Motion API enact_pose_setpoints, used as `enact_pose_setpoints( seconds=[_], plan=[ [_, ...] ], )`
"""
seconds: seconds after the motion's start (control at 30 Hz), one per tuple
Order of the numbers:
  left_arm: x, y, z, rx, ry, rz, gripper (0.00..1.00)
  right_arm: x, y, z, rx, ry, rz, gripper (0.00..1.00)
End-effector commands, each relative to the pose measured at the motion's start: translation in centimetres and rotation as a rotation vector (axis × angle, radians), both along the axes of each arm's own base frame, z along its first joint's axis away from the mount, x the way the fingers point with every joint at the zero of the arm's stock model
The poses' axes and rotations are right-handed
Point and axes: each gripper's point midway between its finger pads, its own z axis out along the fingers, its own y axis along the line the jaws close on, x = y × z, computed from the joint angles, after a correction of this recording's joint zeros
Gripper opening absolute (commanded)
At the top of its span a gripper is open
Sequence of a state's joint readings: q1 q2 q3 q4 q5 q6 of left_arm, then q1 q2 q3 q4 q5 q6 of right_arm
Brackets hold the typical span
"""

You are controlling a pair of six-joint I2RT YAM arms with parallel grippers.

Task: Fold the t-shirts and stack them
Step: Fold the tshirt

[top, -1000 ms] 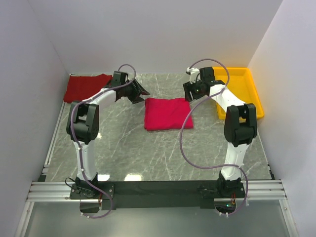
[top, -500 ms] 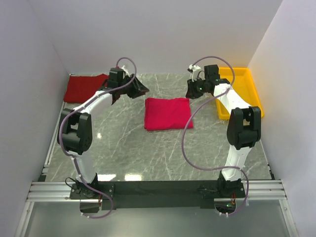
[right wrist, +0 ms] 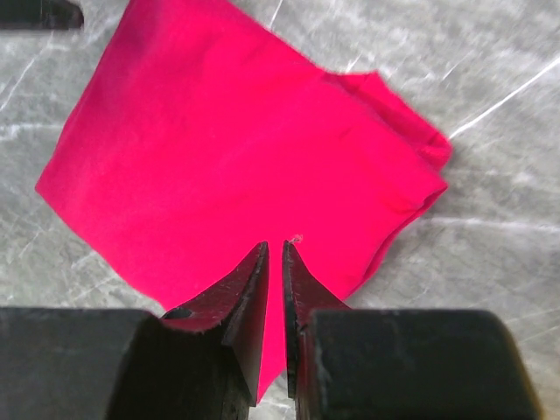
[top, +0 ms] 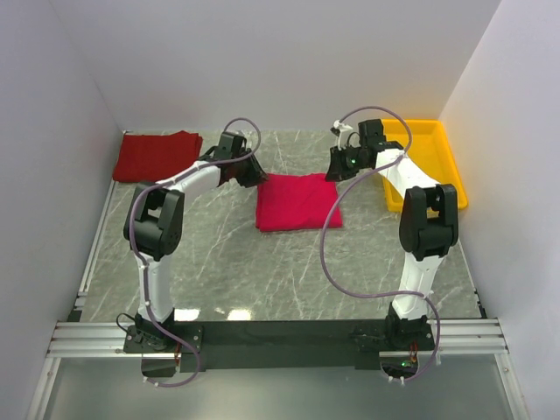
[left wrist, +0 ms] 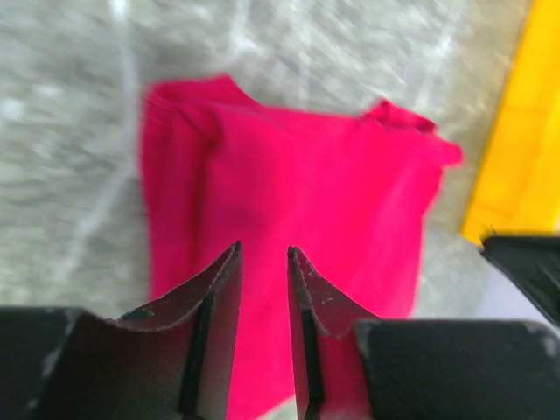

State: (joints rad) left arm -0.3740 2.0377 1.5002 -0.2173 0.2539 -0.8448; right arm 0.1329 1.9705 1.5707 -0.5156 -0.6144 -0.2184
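Left jaws: drawn narrow, with a slim gap shown between the tips; nothing is seen clamped between them.
Right jaws: drawn narrower, with only a thin slit shown; nothing is seen gripped in it.
Crimson t-shirt (top: pixel 297 201): folded flat on the worktop (top: pixel 262 262), spread just beyond and below both pairs of jaws, between the two; its inner part is below the right tips in the wrist view.
Darker red t-shirt (top: pixel 156 156): folded and laid well apart from the left jaws, on the side away from the crimson t-shirt.
Yellow tray (top: pixel 433 153): placed behind the right jaws, on their outer side.
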Motion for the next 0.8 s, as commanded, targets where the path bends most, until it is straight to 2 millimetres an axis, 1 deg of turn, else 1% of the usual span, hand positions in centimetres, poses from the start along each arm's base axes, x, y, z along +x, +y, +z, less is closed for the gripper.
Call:
enact_pose_setpoints(
  seconds=[0.0,0.1,0.17,0.2,0.27,0.3,0.37,0.4,0.6,0.77],
  plan=[
    [2.2,1.2,0.8,0.099,-0.066,0.042,0.32,-0.2,0.0,1.0,0.026,-0.004,-0.011,0.19],
    [2.7,0.9,0.3,0.107,-0.06,0.03,0.33,-0.3,0.0,0.6,0.025,0.004,-0.013,0.19],
    [3.0,0.7,0.5,0.103,-0.063,0.023,0.33,-0.3,0.0,0.6,0.026,0.005,-0.014,0.19],
    [3.1,0.7,-0.1,0.111,-0.054,0.022,0.33,-0.2,-0.1,0.5,0.024,0.006,-0.016,0.19],
    [3.6,0.8,0.1,0.123,-0.056,0.025,0.33,-0.3,-0.1,0.5,0.022,0.006,-0.018,0.19],
    [3.4,1.0,-0.7,0.14,-0.033,0.027,0.33,-0.2,-0.1,0.5,0.021,0.006,-0.019,0.19],
    [3.7,0.9,-0.7,0.147,-0.039,0.024,0.33,-0.3,-0.1,0.4,0.022,0.007,-0.018,0.19],
    [3.7,1.0,-1.1,0.152,-0.03,0.021,0.33,-0.3,-0.1,0.4,0.022,0.01,-0.019,0.19],
    [3.8,0.3,-1.9,0.133,-0.016,-0.011,0.33,-0.4,-0.2,0.2,0.019,0.017,-0.022,0.19],
    [3.6,-0.2,-2.1,0.106,-0.017,-0.034,0.34,-0.4,-0.2,0.2,0.017,0.016,-0.024,0.2]
  ],
)
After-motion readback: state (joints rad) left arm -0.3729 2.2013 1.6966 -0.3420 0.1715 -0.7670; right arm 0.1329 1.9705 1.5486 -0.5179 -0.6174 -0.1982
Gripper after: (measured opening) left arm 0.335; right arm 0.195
